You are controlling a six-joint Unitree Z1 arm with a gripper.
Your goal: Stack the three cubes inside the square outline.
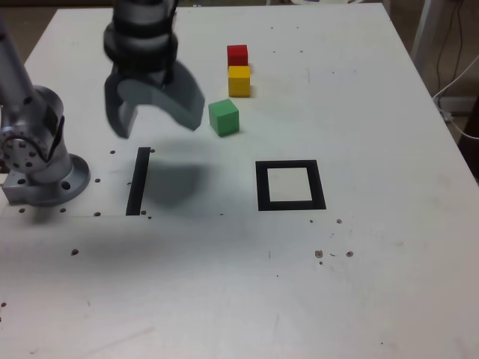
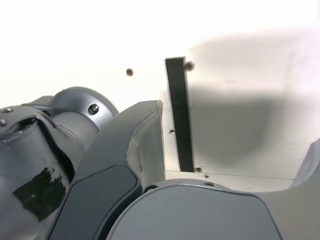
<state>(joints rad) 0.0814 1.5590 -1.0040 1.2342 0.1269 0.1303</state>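
Note:
Three cubes sit on the white table toward its far side: the red cube point(image 1: 237, 54) farthest back, the yellow cube point(image 1: 239, 81) touching it in front, and the green cube point(image 1: 223, 117) a little nearer and apart. The square outline point(image 1: 290, 185), black tape with a white centre, lies nearer the camera with nothing in it. My gripper point(image 1: 159, 120) hangs open above the table, to the exterior view's left of the green cube, holding nothing. The wrist view shows my wide-apart fingers point(image 2: 135, 150); no cube and no square outline appear there.
A straight black tape strip point(image 1: 138, 181) point(image 2: 180, 112) lies below the gripper. The arm's grey base point(image 1: 37, 161) stands at the exterior view's left edge. Small dark specks dot the tabletop. Cables hang beyond the table's right edge point(image 1: 456, 82).

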